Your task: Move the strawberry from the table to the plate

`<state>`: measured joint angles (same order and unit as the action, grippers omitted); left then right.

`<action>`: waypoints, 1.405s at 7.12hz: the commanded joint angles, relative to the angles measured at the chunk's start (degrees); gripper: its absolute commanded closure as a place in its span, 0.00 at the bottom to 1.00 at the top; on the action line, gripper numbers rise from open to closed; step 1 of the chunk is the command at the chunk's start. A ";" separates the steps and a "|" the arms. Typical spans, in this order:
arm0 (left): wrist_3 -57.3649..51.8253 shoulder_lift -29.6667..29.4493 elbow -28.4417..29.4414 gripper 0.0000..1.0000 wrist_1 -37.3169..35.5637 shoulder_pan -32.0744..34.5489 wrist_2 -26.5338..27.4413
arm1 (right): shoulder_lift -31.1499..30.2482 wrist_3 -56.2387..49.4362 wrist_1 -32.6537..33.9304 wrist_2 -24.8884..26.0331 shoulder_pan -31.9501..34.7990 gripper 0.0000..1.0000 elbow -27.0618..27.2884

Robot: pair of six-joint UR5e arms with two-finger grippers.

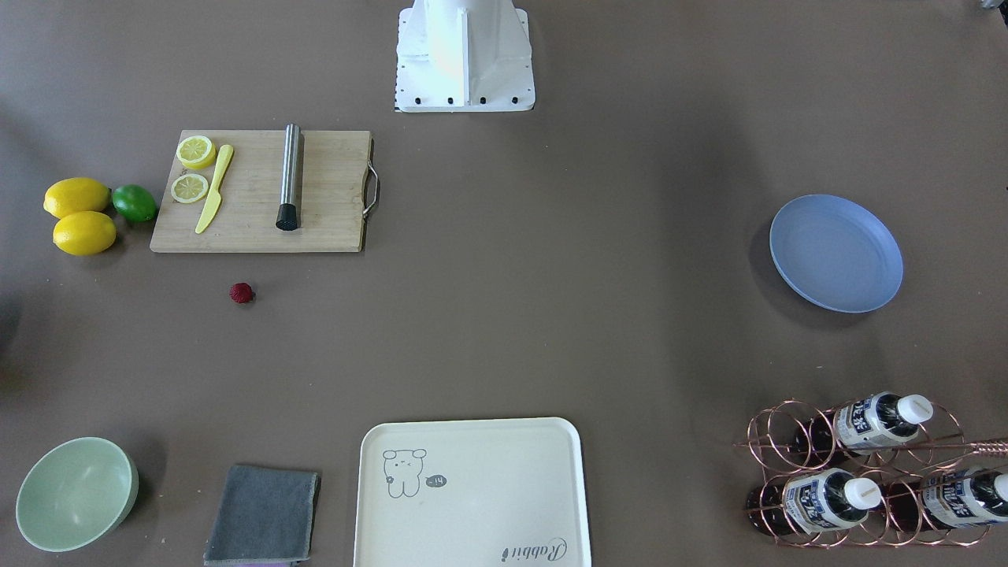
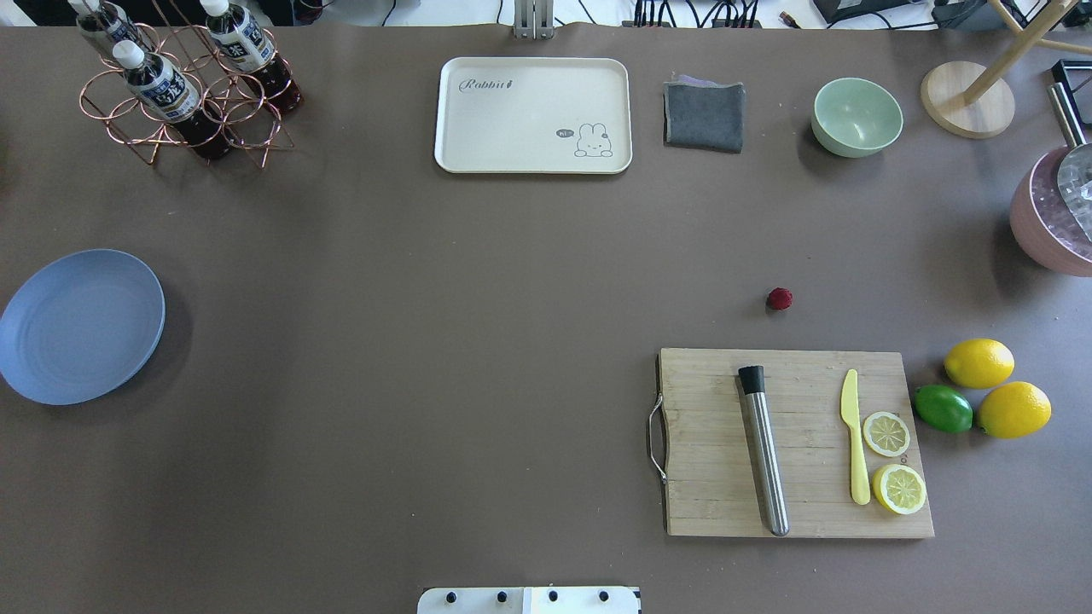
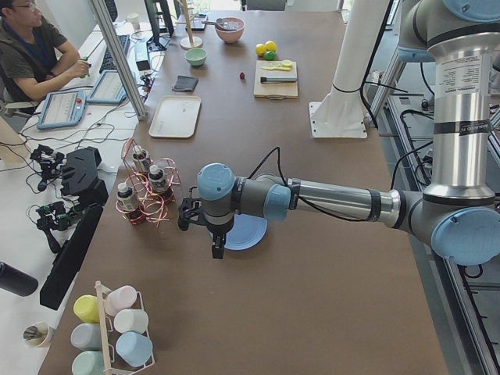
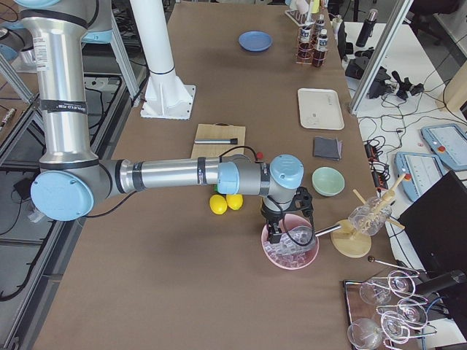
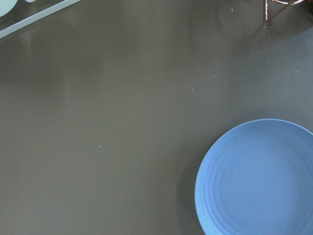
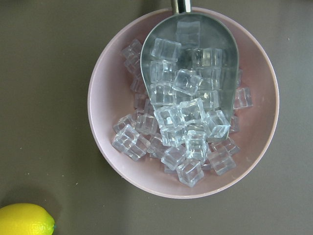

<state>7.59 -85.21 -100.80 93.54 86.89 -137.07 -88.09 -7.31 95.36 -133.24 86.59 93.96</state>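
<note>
Grey-brown matte table [image 2: 409,281] with a white robot base at the middle of its robot-side edge. Strawberry [image 2: 779,298]: a small dark-red, bumpy berry lying on bare table in the robot's right half, just beyond the far edge of the wooden cutting board [image 2: 708,384], apart from it, and roughly midway between the robot-side and operator-side edges. It appears roundish. It is too small for a long axis or a pointing direction to be made out.

Plate [image 2: 81,326]: periwinkle blue, round and shallow, flat on the table close to its left end, well apart from the strawberry. Left gripper [image 3: 218,250]: pointing downward above the table near the plate. It appears only in the left side view, so whether it is released or clenched cannot be told. Its wrist camera shows the plate at the lower right.

Right gripper [image 4: 279,235]: hanging above a pink bowl [image 6: 100,83] at the table's right end. It appears only in the right side view, so its state likewise cannot be told. The bowl holds ice cubes [image 6: 128,142] and a metal scoop [image 6: 159,36].

Two lemons [image 2: 978,362] and a lime [image 2: 943,408] lie between the board and the right end. A cream tray [image 2: 529,85] sits at the operator-side edge.
</note>
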 commanded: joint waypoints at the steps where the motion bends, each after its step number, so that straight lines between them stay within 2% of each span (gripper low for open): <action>1: 3.11 0.92 -0.53 0.01 0.94 0.21 -0.22 | 0.02 -0.07 0.00 0.00 -0.02 0.00 0.00; 3: -1.14 2.22 -0.27 0.01 0.59 0.30 0.04 | -0.07 -0.07 0.00 0.00 -0.02 0.00 0.00; 7: -1.35 2.41 -0.36 0.01 1.64 0.13 0.13 | 0.02 0.10 0.00 -0.79 -0.28 0.00 0.08; 8: -0.74 1.80 0.86 0.01 3.12 -0.66 0.22 | 0.11 2.11 -0.09 -1.23 -1.41 0.00 0.52; 10: 3.10 0.13 4.02 0.01 7.34 -6.62 1.62 | 0.11 2.39 -0.18 -2.54 -2.30 0.00 0.79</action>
<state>8.03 -84.44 -98.60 98.52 82.95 -136.27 -87.96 -5.21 95.22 -134.88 84.72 94.54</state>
